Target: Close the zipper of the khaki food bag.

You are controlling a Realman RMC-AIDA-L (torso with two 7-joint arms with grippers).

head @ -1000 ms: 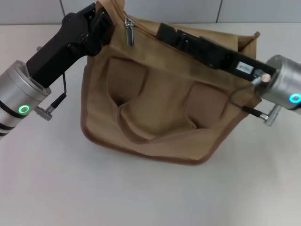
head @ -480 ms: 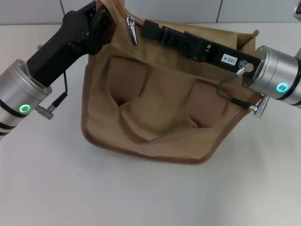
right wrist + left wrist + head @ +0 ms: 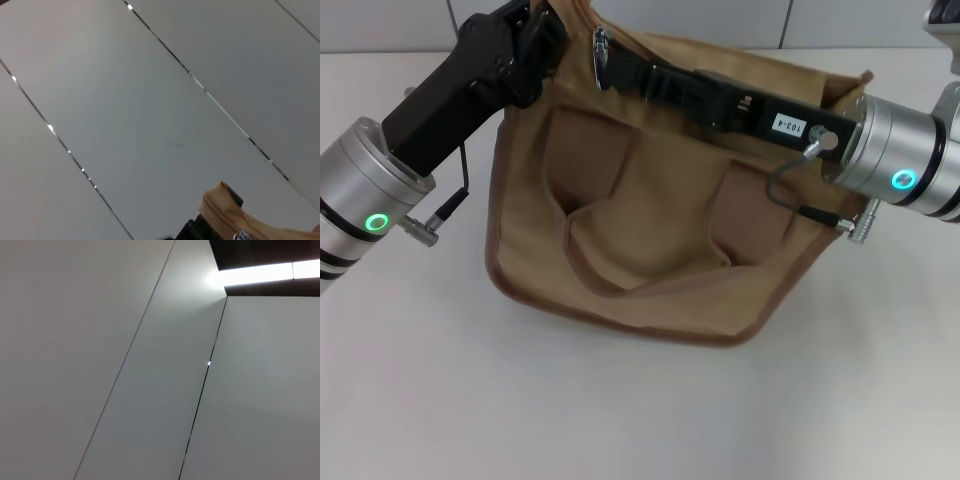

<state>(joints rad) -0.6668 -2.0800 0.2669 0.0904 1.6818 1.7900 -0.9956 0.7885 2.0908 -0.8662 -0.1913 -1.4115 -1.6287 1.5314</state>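
The khaki food bag stands on the white table in the head view, its handle patches facing me. My left gripper is at the bag's top left corner, with tan fabric rising between its black fingers. The zipper's silver slider and pull tab hang near that corner. My right gripper lies along the bag's top edge from the right, its tip just beside the pull tab; its fingers are hidden against the bag. The right wrist view shows a tan fabric end and a silver bit.
The white table spreads in front of and beside the bag. A panelled grey wall stands behind it. The left wrist view shows wall panels and a bright strip light.
My right gripper has slid left along the bag's top edge until its tip is beside the pull tab. The bag's top and the tab have shifted slightly up. The left gripper has barely moved.
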